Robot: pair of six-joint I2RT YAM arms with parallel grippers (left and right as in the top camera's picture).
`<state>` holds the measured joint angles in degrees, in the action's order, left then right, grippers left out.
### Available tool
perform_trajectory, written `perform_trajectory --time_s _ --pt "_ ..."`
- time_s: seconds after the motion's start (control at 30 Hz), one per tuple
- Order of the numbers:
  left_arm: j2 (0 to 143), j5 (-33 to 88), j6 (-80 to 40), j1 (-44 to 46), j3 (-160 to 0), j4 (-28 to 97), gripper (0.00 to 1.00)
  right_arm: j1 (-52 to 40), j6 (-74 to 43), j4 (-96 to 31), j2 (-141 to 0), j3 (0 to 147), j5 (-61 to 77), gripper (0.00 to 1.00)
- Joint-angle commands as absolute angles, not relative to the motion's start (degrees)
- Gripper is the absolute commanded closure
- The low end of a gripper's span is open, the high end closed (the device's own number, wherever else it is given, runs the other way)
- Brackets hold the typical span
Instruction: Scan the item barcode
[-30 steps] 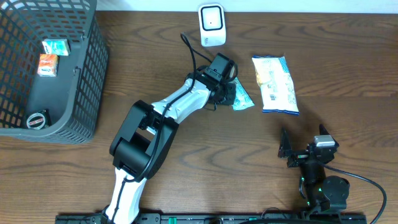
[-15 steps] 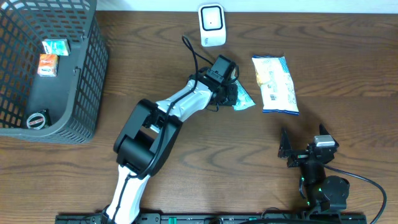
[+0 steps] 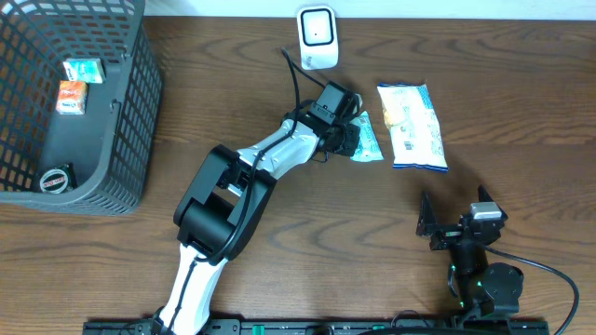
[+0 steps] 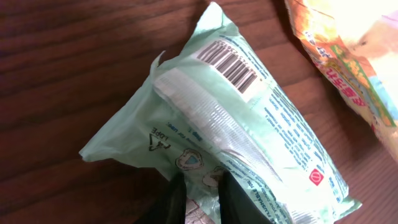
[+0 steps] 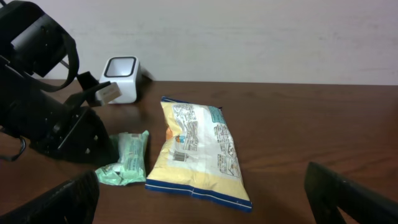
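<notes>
**Ana:** The left pincer (image 4: 201, 191) is pinching one end of the green packet (image 4: 249, 124).

**Ben:** Where is the packet?

**Ana:** Near the middle of the brown table (image 3: 279, 279), a bit in front of the white scanner (image 3: 317, 37). Its barcode (image 4: 229, 64) faces up. Maybe it rests on the wood, maybe it is lifted a little. I can't tell.

**Ben:** What is next to it?

**Ana:** A yellow snack bag (image 3: 412, 126) lies flat just to its right, with a small gap between them. Further right, near the front, the right pincer (image 3: 453, 212) is spread wide and holds nothing.
</notes>
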<state>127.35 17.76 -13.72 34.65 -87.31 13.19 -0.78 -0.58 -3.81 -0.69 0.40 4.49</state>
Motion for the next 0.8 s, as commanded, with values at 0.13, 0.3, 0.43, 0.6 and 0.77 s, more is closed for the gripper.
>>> perform_trajectory --time_s 0.13,0.3,0.43,0.6,0.77 --pt "129.03 18.87 -8.99 33.78 -88.60 12.97 0.80 -1.17 0.08 -4.08 -0.38 0.36 4.64 0.01" --pt "126.93 20.38 -7.33 33.17 -88.75 12.95 0.80 -1.17 0.08 -4.08 -0.38 0.36 4.64 0.01" --pt "123.79 22.02 -4.51 32.56 -88.75 13.37 0.73 -1.17 0.08 -4.08 -0.38 0.36 4.64 0.01" --pt "117.10 21.85 -4.54 30.30 -88.75 15.53 0.63 -1.17 0.08 -4.08 -0.38 0.36 4.64 0.01" --pt "107.18 21.85 -4.51 26.55 -88.75 19.11 0.48 -1.17 0.08 -4.08 -0.38 0.36 4.64 0.01"
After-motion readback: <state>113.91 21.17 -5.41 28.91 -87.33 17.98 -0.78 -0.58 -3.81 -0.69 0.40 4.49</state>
